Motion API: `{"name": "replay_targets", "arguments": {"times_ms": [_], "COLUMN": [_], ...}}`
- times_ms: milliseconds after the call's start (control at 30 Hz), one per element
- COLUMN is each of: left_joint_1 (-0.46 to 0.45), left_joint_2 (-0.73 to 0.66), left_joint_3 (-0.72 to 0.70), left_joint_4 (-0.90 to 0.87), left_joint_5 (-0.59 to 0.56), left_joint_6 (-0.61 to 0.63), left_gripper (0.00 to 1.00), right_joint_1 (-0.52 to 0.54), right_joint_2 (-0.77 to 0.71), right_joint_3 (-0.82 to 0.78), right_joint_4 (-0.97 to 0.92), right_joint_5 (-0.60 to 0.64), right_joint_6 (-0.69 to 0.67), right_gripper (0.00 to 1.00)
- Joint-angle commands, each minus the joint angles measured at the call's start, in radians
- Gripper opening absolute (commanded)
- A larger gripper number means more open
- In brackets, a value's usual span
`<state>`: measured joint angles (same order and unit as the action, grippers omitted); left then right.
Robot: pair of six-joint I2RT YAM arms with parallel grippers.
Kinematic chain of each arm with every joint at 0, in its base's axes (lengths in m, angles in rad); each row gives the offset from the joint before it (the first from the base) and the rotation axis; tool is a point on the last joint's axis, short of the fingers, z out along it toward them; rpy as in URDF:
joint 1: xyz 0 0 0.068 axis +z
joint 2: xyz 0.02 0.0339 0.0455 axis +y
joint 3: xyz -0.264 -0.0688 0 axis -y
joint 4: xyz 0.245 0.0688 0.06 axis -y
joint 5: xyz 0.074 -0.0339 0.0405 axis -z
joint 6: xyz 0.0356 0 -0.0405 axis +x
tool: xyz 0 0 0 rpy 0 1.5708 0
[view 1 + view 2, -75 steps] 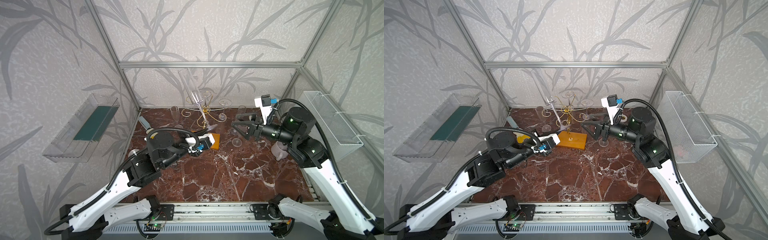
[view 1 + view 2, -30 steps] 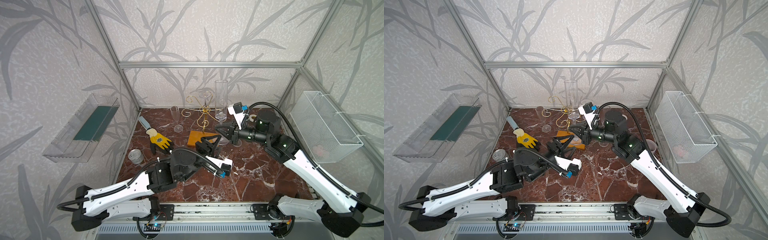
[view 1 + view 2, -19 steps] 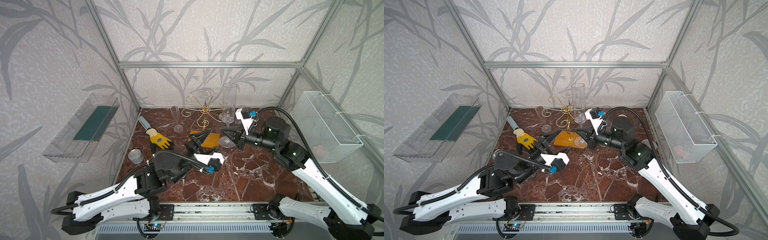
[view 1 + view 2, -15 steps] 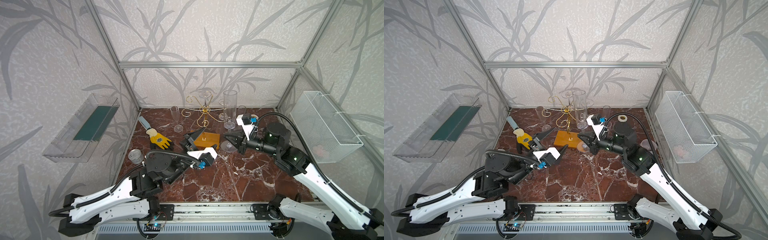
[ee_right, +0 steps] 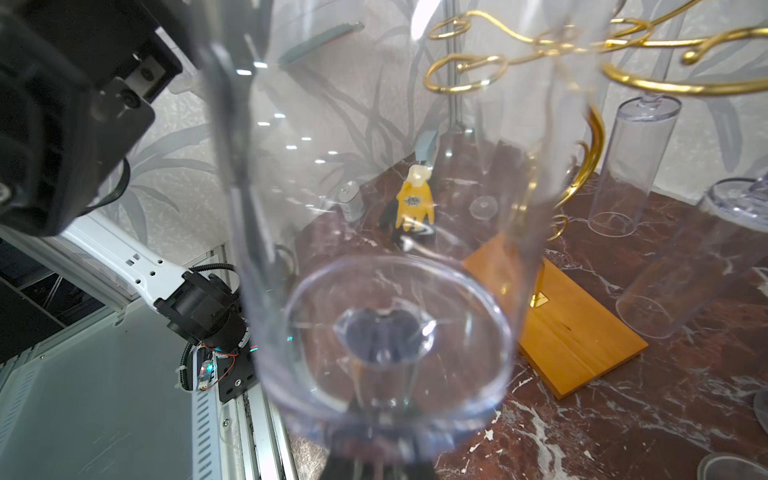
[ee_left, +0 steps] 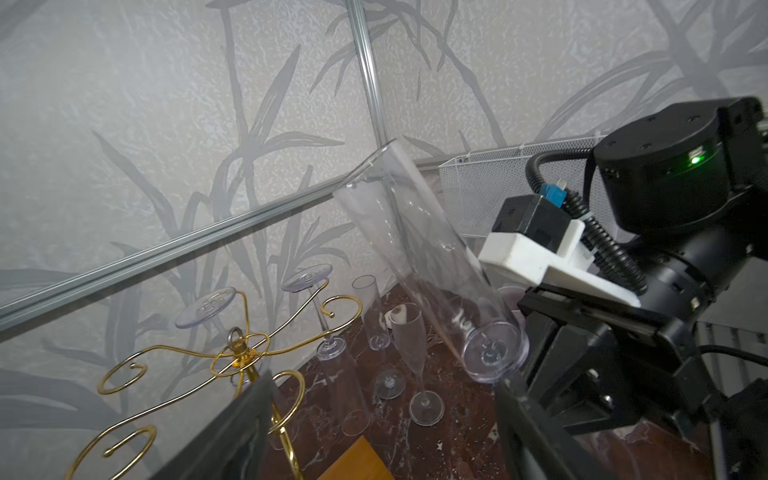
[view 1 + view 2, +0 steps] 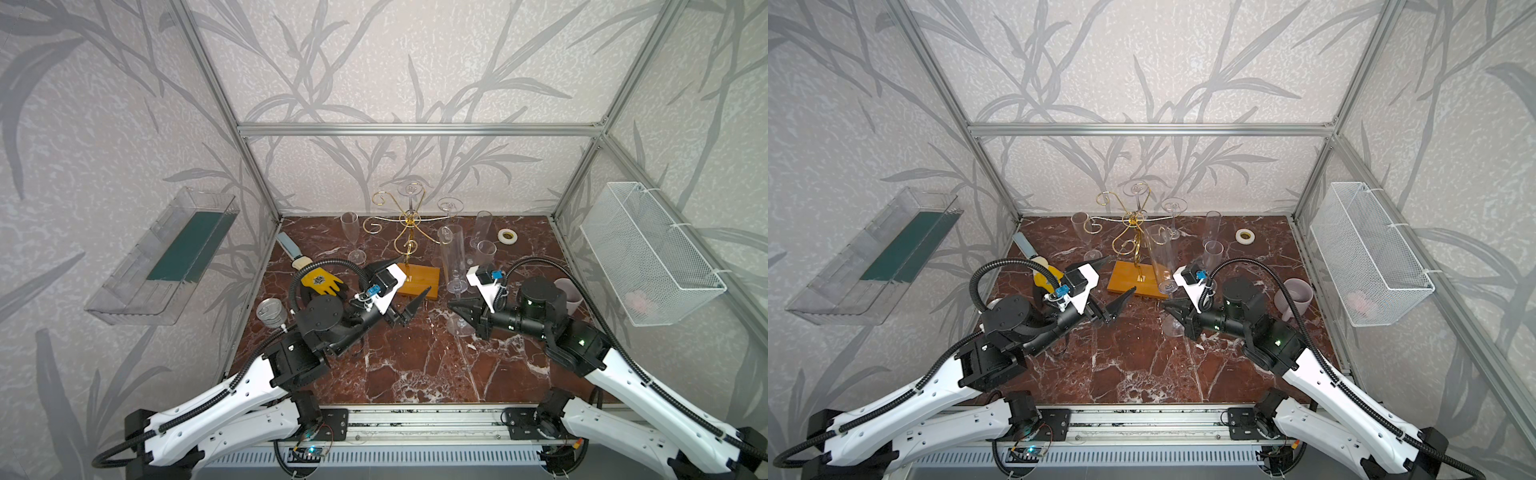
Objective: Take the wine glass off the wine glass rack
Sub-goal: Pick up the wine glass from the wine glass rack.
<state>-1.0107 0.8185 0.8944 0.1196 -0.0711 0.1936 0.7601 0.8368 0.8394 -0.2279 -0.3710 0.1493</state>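
Right wrist view: the right gripper (image 5: 382, 461) is clamped on the stem of the wine glass (image 5: 374, 208), bowl upright above its fingers. In both top views the left gripper (image 7: 413, 275) holds its fingers wide apart, with the wine glass rack (image 7: 409, 218) just beyond them, apart from the glass.

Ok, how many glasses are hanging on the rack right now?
2. One glass hangs upside down from the rack's rear arm; the other hangs from its rear-right arm. The remaining arms look bare, though clear glass could be missed.
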Motion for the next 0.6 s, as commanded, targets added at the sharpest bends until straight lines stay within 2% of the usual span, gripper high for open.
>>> {"name": "replay_targets", "arguments": {"times_ms": [0,267,567], "left_joint_1": [0.009,0.033,0.099], "left_joint_2": [-0.017,-0.025,-0.013], "left_joint_3": [-0.004,-0.043,-0.099], "left_joint_4": [0.043,0.091,0.203], "left_joint_5": [0.088,0.102,0.177], "left_joint_6": [-0.137,-0.297,-0.505], "left_gripper": [0.85,0.85,0.85], "right_joint_1": [0.024,0.079,0.111], "right_joint_2": [-0.026,-0.015,-0.002], "right_joint_3": [-0.011,-0.063,-0.092], "right_joint_4": [0.066,0.132,0.184], "right_joint_5": [0.014,0.027,0.038], "right_joint_6": [0.006,0.025,0.034], "right_gripper": [0.00,0.00,0.00]}}
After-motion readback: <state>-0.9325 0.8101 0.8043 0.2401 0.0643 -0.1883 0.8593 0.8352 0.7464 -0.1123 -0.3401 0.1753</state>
